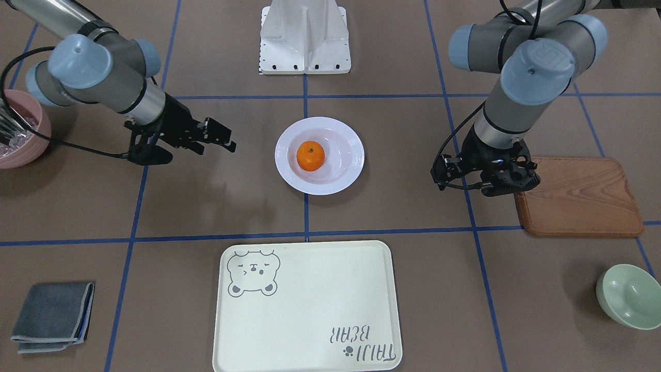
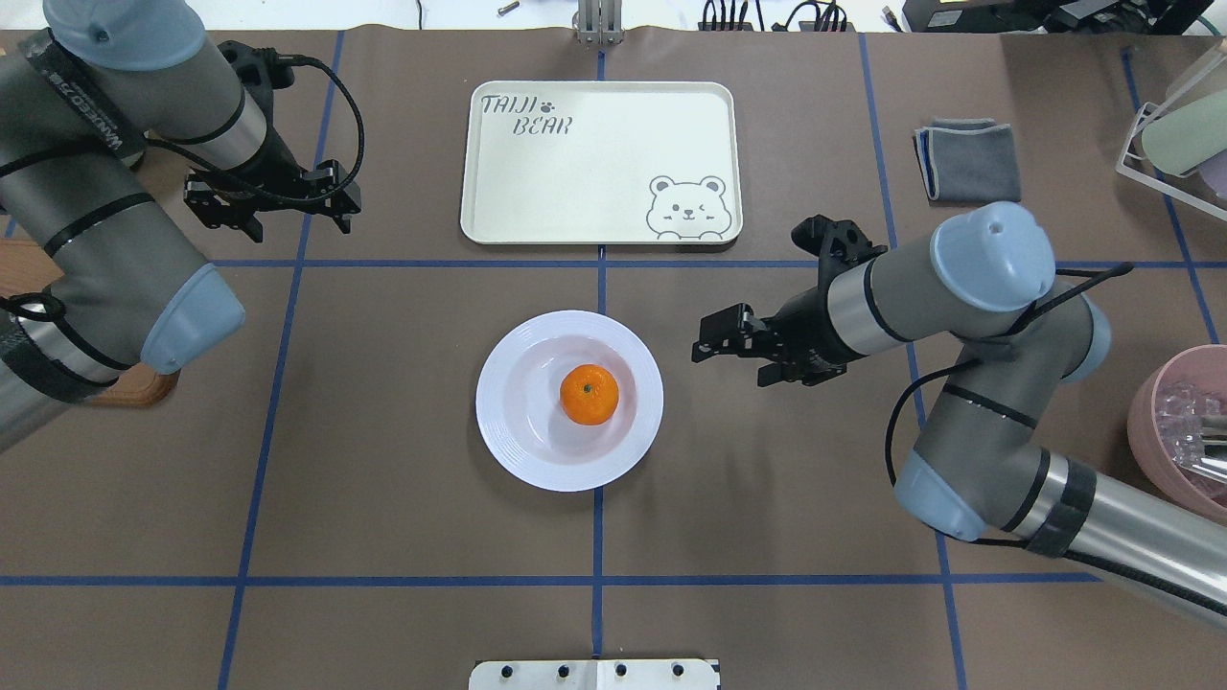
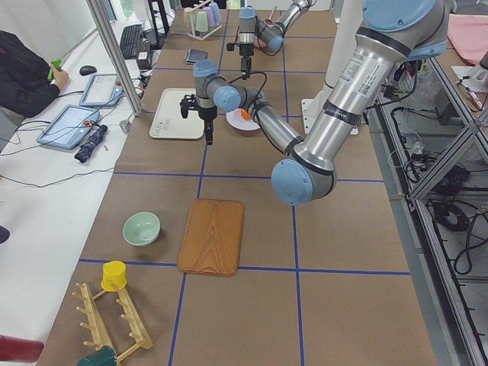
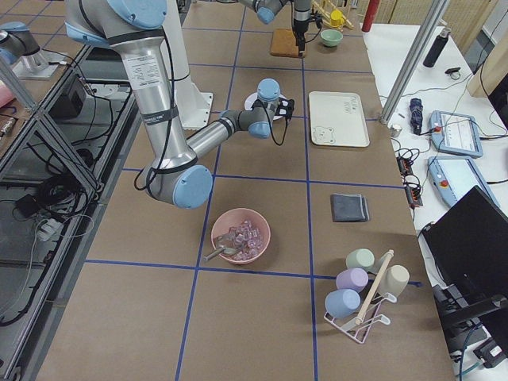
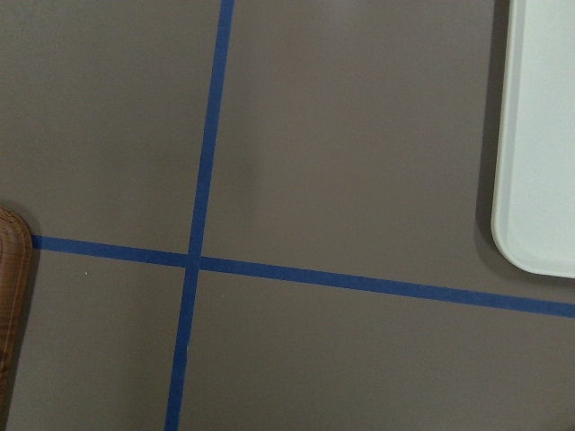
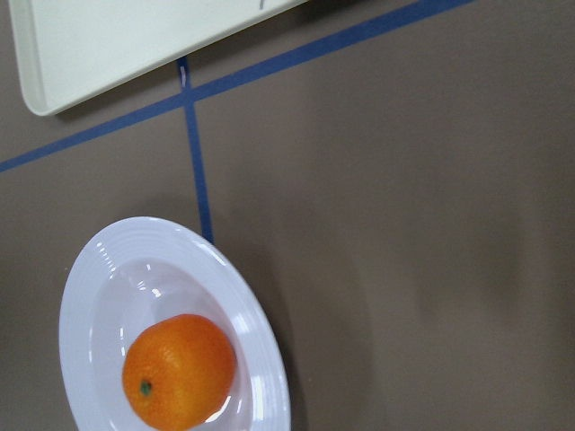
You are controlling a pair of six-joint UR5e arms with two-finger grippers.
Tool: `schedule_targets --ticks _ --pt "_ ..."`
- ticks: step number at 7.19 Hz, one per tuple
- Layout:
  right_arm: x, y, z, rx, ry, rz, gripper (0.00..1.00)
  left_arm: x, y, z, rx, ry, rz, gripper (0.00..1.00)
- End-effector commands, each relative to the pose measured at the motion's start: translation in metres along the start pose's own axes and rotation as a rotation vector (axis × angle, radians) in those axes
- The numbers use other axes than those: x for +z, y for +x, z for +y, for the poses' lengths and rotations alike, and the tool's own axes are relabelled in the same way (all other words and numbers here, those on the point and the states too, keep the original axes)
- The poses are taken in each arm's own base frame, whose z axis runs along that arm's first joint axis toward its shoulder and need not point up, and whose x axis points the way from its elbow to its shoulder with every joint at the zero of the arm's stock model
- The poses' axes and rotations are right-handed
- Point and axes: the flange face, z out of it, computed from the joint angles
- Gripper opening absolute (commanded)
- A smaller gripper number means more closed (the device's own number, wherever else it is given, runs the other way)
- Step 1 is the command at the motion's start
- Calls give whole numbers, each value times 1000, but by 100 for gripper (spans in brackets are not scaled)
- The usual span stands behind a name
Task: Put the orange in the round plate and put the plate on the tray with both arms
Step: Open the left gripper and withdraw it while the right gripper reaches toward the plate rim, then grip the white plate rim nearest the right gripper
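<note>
The orange [image 1: 310, 156] [image 2: 589, 394] [image 6: 178, 370] lies in the sunken centre of the white round plate [image 1: 352, 155] [image 2: 498, 402] [image 6: 260, 359] at the middle of the table. The cream tray [image 1: 310, 310] [image 2: 594, 163] [image 6: 117, 36] [image 5: 539, 135] with the bear drawing lies past the plate, bare. My right gripper [image 1: 217, 147] [image 2: 709, 347] hovers open beside the plate, a short gap from its rim, holding nothing. My left gripper [image 1: 485, 186] [image 2: 297, 228] points down, open, over bare table between the tray and the wooden board. Neither wrist view shows any fingers.
A brown wooden board [image 1: 578, 196] lies on my left with a pale green bowl [image 1: 630, 295] beyond it. A pink bowl [image 1: 20, 134] of clear pieces, a folded grey cloth [image 1: 54, 315] and a cup rack [image 2: 1179, 134] are on my right. A monitor stands at the far table edge.
</note>
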Motion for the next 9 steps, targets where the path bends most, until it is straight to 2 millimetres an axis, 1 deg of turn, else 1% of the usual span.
schedule_targets --ticks 1,2,3,4,5,6,7,8,9 --pt "36 5 28 -23 85 -158 100 -3 -14 -12 35 7 -15 98" --pt "44 10 32 -7 82 -173 100 -2 -36 -20 51 10 -30 98" --pt "44 9 33 -7 83 -179 100 -1 -45 -24 48 11 -38 98" --pt "44 6 32 -6 95 -189 100 0 -47 -25 45 10 -41 98" --pt "52 -3 34 10 115 -204 100 -3 -50 -28 40 12 -44 98" --pt "56 -11 36 16 127 -216 100 -3 -60 -31 74 4 -45 98" --pt "55 -14 37 17 133 -240 100 -6 -72 -34 69 -13 -33 98" --pt "60 -9 40 29 128 -259 100 -9 -77 -37 62 -9 -32 98" --pt "66 3 40 28 123 -260 100 -7 -78 -38 60 -10 -36 98"
